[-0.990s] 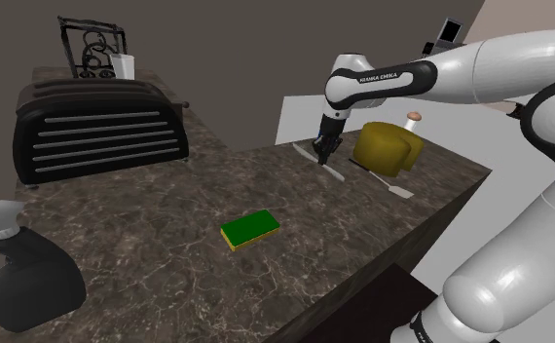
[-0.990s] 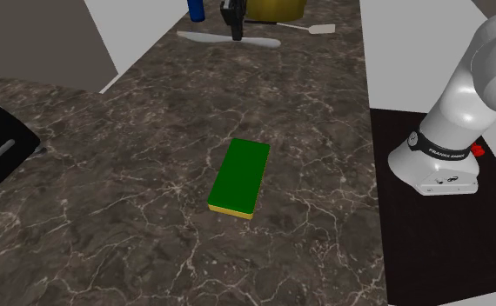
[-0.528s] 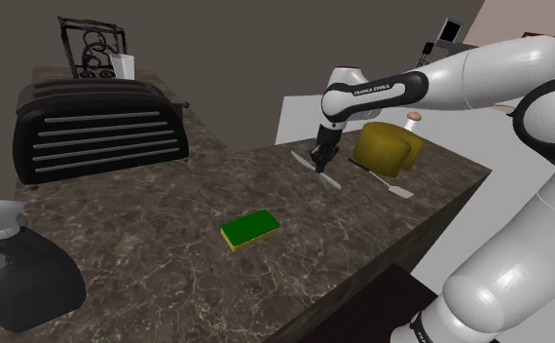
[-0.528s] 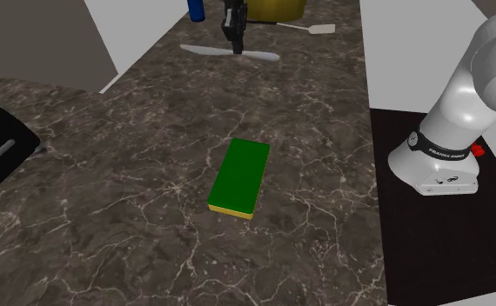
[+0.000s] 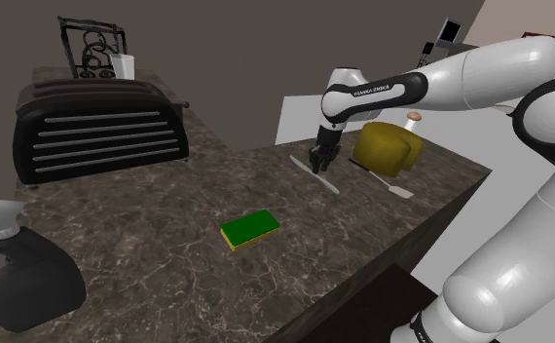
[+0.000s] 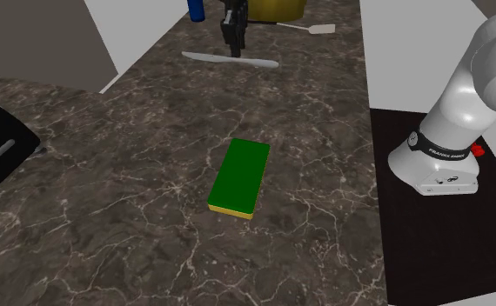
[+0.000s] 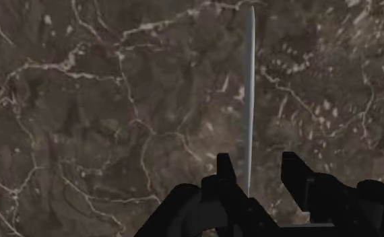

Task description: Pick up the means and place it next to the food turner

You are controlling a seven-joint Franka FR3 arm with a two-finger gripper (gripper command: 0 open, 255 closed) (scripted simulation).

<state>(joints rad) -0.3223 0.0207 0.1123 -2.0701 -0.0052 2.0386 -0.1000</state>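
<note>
The means is a long, thin grey utensil [image 5: 328,181] at the far end of the dark marble counter [image 5: 168,224]. My black gripper [image 5: 319,162] is open around its middle, not holding it, just above the stone. From the second exterior view the utensil [image 6: 259,63] lies level across the counter under the gripper [image 6: 234,49]. Along the hand it shows as a narrow blade [image 7: 250,94] running out from between the fingers [image 7: 225,176]. The food turner [image 5: 392,185], with a pale flat head [image 6: 318,29], lies a short way beyond, beside a yellow block [image 5: 387,146].
A green sponge with a yellow base [image 5: 250,230] lies mid-counter. A black toaster [image 5: 100,132] stands at the shoulder view's left, a black rounded object [image 5: 18,278] at the near left corner. A blue item [image 6: 197,10] stands near the utensil. The counter edge drops off near the turner.
The gripper has come down and a little toward the sponge, carrying the grey utensil with it. The utensil tilted half a second ago and now sits level.
</note>
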